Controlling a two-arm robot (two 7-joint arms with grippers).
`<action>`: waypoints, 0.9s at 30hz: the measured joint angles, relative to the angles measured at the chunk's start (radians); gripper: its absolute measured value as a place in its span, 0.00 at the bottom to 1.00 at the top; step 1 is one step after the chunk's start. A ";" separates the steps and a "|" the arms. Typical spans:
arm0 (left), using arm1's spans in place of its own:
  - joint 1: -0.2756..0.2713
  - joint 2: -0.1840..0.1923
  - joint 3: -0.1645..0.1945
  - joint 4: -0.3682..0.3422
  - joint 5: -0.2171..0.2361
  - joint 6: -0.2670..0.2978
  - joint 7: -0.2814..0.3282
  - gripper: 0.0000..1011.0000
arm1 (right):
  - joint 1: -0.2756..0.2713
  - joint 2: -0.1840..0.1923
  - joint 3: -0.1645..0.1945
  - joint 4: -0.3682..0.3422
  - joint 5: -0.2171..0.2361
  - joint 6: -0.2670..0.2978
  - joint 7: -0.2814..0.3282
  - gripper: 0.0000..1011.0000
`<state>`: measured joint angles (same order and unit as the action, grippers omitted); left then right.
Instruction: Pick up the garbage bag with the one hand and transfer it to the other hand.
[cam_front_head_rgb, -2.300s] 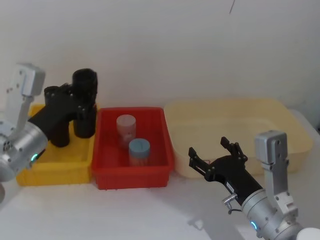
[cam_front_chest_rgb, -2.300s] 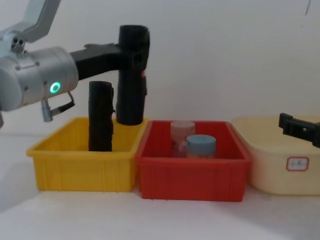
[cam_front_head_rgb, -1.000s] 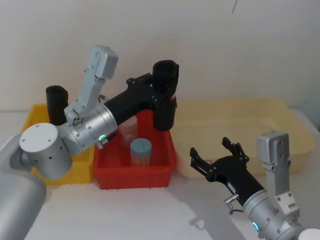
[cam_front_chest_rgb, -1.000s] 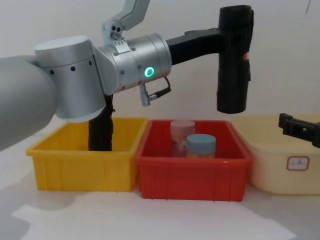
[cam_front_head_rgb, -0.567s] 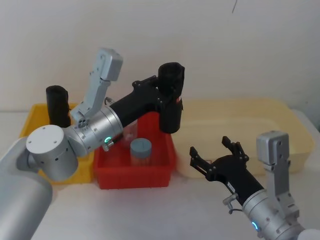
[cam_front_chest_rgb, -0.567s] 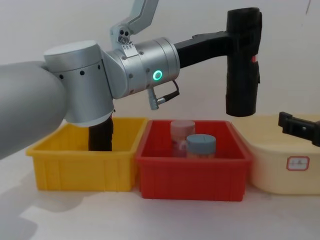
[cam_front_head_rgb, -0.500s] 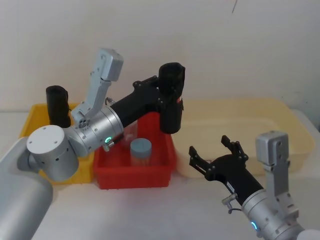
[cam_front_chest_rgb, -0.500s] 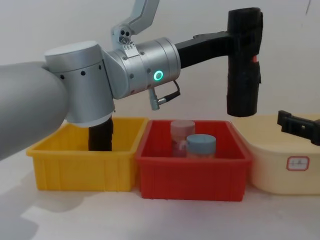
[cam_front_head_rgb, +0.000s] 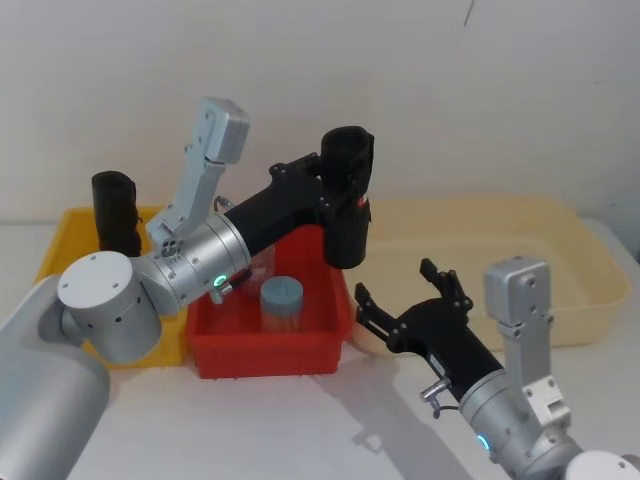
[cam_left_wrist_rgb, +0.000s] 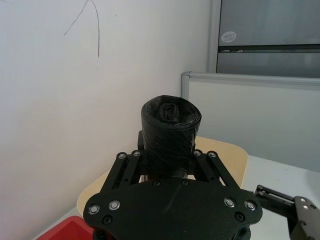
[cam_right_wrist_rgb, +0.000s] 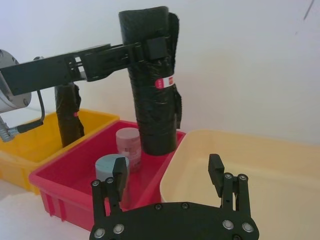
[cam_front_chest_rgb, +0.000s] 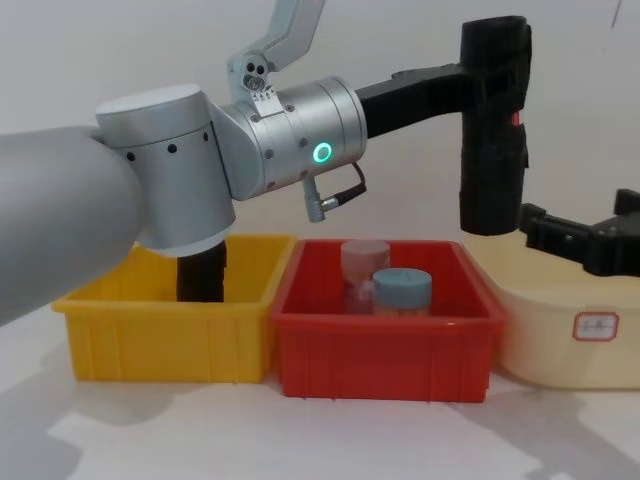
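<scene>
Now | left tool (cam_front_head_rgb: 340, 190): clamped on garbage bag (cam_front_head_rgb: 346, 240); upright above red bin's (cam_front_head_rgb: 270, 358) right end | right tool (cam_front_head_rgb: 398, 284): fingers apart; near, untouching | right wrist view: bag's red mark (cam_right_wrist_rgb: 166, 82); left wrist view: rolled top

In the left wrist view the left hand (cam_left_wrist_rgb: 167, 159) covers the bag (cam_left_wrist_rgb: 169, 125) below its top, so its lower length is hidden there. The bag's red mark (cam_right_wrist_rgb: 165, 82) carries print too small to read. In the chest view the yellow bin (cam_front_chest_rgb: 160, 335) wall and the left arm (cam_front_chest_rgb: 150, 190) hide most of the thin roll (cam_front_chest_rgb: 203, 275). The red bin (cam_front_chest_rgb: 385, 350) wall hides the feet of the blue-lidded jar (cam_front_chest_rgb: 402, 292) and the pink jar (cam_front_chest_rgb: 363, 258), and the first covers part of the second. The right hand (cam_front_chest_rgb: 582, 222) is cut off by that view's right edge, as is the tub (cam_front_chest_rgb: 545, 330), whose label (cam_front_chest_rgb: 597, 325) is unreadable.
</scene>
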<state>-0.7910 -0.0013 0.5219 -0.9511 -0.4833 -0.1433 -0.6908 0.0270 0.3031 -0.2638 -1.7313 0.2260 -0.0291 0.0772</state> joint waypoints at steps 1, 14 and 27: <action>0.000 0.000 0.000 0.000 0.000 0.000 0.000 0.37 | 0.004 -0.003 -0.003 0.003 -0.002 0.002 0.001 0.99; 0.000 -0.002 0.001 0.002 -0.002 0.000 -0.001 0.37 | 0.082 -0.050 -0.035 0.083 -0.037 0.042 0.002 0.99; 0.000 -0.002 0.001 0.003 -0.003 0.000 -0.001 0.37 | 0.167 -0.097 -0.040 0.171 -0.063 0.052 -0.010 0.99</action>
<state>-0.7911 -0.0037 0.5231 -0.9482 -0.4860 -0.1432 -0.6921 0.1943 0.2057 -0.3042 -1.5605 0.1627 0.0229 0.0674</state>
